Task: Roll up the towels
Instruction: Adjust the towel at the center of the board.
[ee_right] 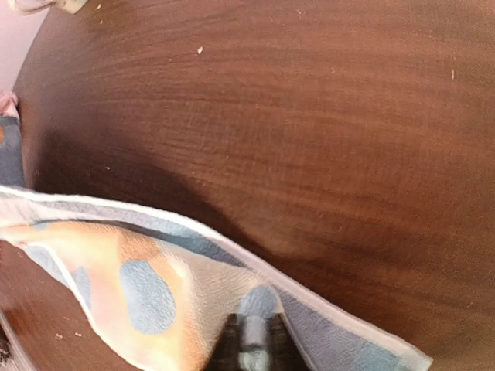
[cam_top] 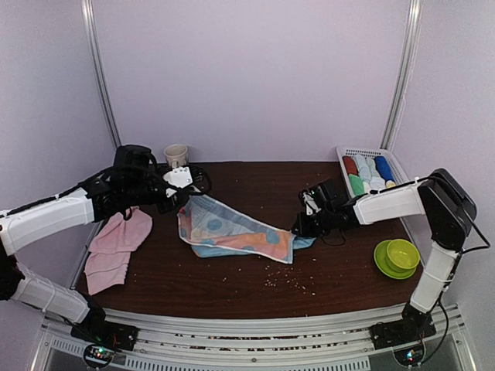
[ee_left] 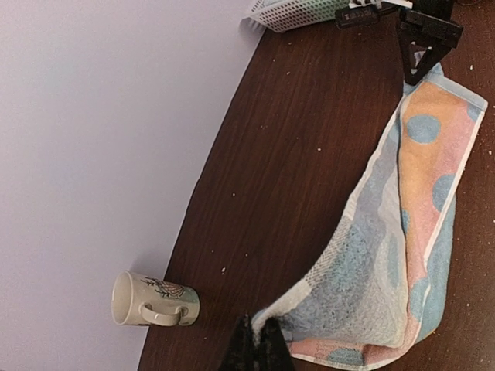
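Holding the dotted towel (cam_top: 232, 230) stretched across mid-frame, we have its long axis running left to right, left gripper (cam_top: 184, 202) pinching its upper-left corner, right gripper (cam_top: 303, 228) clamped on its right end.

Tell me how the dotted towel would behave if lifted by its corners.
Likely floppy: the dotted towel sags in soft folds between the left hand and the right hand. Probably light, since a small pinch at one corner holds that end up. Its looped weave looks grippy, so slipping seems unlikely.
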You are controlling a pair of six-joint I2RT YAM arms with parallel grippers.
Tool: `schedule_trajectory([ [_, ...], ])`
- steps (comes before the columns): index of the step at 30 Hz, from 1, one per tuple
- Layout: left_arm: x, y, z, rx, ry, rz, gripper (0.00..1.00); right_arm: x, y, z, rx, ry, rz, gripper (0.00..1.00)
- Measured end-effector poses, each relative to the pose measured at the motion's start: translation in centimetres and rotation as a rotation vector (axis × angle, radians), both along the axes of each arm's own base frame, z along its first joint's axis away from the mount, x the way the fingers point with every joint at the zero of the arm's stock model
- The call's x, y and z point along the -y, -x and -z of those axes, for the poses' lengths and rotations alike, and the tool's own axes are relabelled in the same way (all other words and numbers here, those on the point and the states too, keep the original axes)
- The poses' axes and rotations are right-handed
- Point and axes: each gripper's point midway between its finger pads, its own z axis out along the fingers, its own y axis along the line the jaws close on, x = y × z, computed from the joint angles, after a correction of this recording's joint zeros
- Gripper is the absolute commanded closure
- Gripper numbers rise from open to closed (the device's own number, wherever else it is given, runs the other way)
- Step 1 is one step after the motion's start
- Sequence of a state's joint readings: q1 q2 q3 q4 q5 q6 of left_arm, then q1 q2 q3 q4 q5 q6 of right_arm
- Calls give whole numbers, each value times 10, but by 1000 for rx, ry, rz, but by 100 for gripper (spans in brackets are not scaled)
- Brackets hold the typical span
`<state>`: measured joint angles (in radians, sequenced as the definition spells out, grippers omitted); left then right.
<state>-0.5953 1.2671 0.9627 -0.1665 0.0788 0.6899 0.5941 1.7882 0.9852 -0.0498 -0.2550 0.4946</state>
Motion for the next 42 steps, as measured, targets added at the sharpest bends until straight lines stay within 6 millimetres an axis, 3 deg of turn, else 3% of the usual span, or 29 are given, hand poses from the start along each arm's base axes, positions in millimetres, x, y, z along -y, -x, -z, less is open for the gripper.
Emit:
schedule_trajectory([
  [4, -7, -6, 2, 5, -15, -50, 100, -6, 14, -2, -9, -24, -55, 100],
  [10, -20, -16, 4, 10, -35, -147, 100, -29, 55, -40, 96, 16, -234, 99],
  [12, -23, -18, 3, 13, -37, -170, 100, -43, 77, -40, 121, 65, -317, 80],
  [15, -27, -18, 1, 19, -35, -190, 100, -56, 114, -22, 107, 172, -425, 56],
  [18, -31, -16, -1, 23, -33, -203, 100, -55, 137, -7, 85, 249, -470, 41],
  [21, -35, -12, 2, 21, -37, -209, 100, -37, 138, -2, 75, 285, -403, 35],
  [28, -41, -5, 3, 16, -30, -217, 100, 27, 125, -28, 104, 180, -71, 36],
  [33, -41, -3, 6, 6, -27, -216, 100, 70, 111, -25, 87, 83, 150, 38],
  [36, -40, -3, 7, 1, -23, -212, 100, 76, 108, -17, 61, 69, 193, 38],
  [42, -39, -1, 7, -2, -18, -203, 100, 61, 104, 4, -13, 62, 186, 44],
])
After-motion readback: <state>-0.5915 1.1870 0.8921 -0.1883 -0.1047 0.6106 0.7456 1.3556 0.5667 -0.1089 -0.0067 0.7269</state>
